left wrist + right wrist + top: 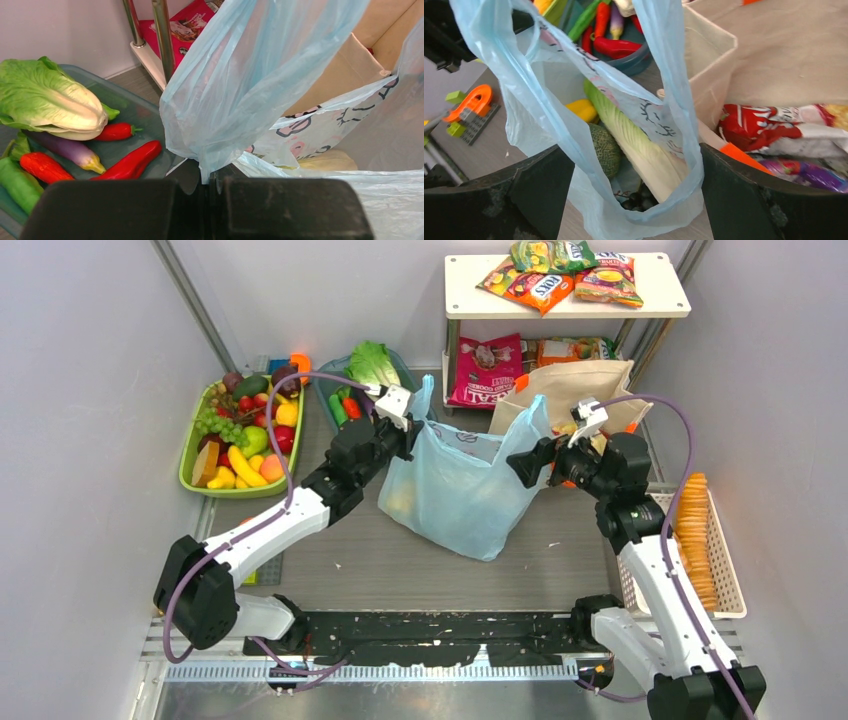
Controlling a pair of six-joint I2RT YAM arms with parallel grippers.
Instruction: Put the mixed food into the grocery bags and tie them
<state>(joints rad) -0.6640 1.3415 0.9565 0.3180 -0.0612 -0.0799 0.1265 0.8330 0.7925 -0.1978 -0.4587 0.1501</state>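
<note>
On the worktop (400, 570) the light-blue plastic bag (455, 495) stands in the middle, just in front of the canvas tote (585, 390). We judge the bag thin, limp and slippery. The cabbage (634, 142), melon (605, 146) and yellow pepper (581, 109) inside weigh it down, so its handles are where to grip. Our left hand (212, 176) is pinched tight on the left handle (220, 100). Our right hand (636, 197) gapes wide around the right handle loop (674, 100), holding nothing.

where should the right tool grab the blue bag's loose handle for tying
Take the loose handle loop just below its top bend, coming from the tote side as the right tool does now: the strap rises between its open jaws, while the left tool pinches the other handle.
</note>
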